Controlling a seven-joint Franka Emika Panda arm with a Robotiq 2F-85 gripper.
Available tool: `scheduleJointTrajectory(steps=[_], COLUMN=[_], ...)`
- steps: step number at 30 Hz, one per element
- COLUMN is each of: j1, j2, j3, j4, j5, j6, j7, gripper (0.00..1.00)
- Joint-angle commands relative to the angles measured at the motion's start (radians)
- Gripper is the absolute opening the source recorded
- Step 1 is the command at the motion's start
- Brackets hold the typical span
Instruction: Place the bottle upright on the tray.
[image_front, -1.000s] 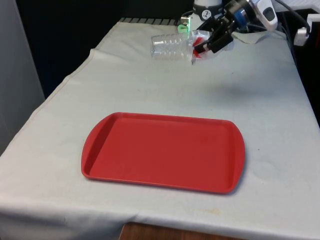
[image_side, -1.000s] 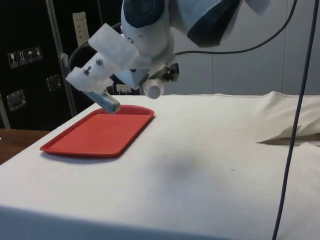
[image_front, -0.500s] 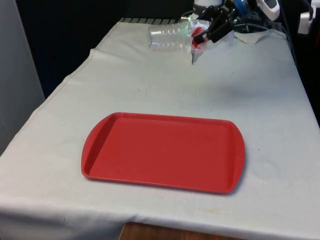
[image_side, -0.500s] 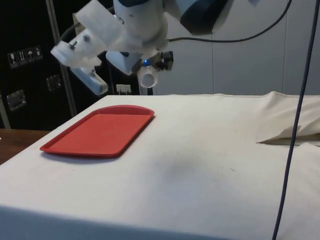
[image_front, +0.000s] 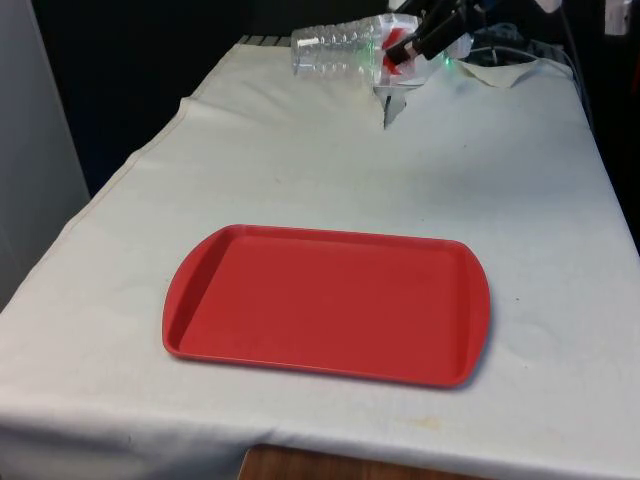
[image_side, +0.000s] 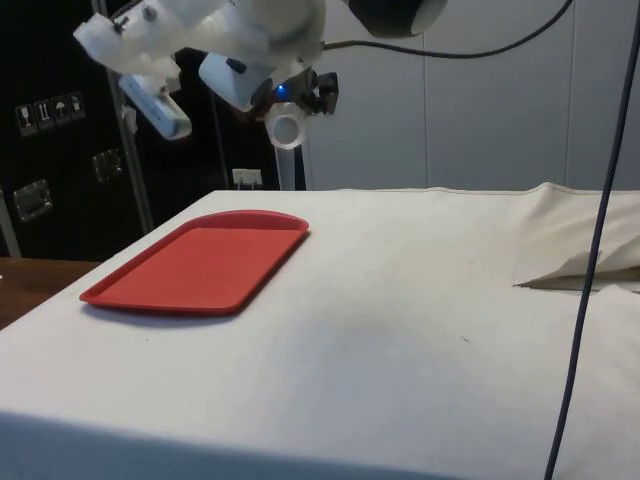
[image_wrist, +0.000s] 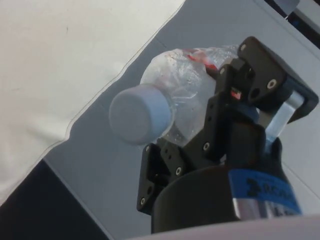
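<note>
Above white cloth, claw clamps sideways bottle.

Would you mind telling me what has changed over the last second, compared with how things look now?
The tool has lifted the clear bottle higher above the table's far end, keeping it on its side with its base towards the front view's left. Its grip near the bottle's cap end stayed shut. The red tray stayed put and bare on the white cloth.
</note>
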Motion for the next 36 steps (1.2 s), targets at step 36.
scheduleJointTrajectory(steps=[36], j1=[-0.004], j2=[-0.01], j3=[-0.073], j4=[0.09], j5=[0.163], j6=[0.074], j7=[-0.07], gripper=[0.0])
